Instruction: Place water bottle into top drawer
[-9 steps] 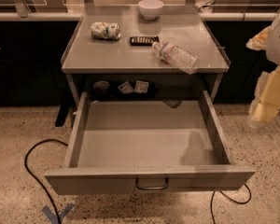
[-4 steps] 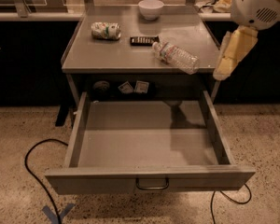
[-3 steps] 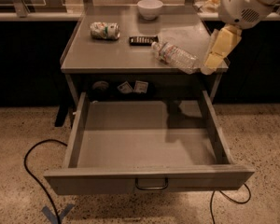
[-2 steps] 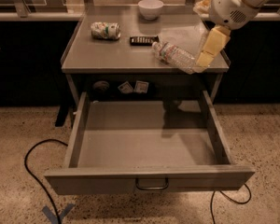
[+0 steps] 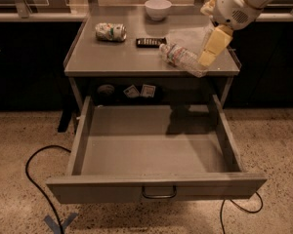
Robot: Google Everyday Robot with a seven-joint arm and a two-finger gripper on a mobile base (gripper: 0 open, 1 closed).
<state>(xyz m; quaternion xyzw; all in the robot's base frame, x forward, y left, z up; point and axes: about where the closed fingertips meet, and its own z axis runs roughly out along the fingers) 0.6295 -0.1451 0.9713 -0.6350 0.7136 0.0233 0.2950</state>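
The water bottle (image 5: 181,58) lies on its side on the grey table top (image 5: 112,55), near the right front edge, cap toward the left. The gripper (image 5: 207,57) hangs from the white arm at the upper right, its cream fingers (image 5: 212,44) pointing down at the bottle's right end, well above it. The top drawer (image 5: 151,150) is pulled fully out below the table and is empty, with its curved pull handle (image 5: 158,194) at the front.
On the table stand a white bowl (image 5: 157,9) at the back, a crushed green-and-white can (image 5: 110,31) at the left, and a dark flat remote-like object (image 5: 150,42) in the middle. A black cable (image 5: 34,179) runs over the floor at the left.
The arm swung in from the right side of the table and moved left and toward the back, so the gripper now sits over the bottle's right end. The bottle and drawer have not moved.
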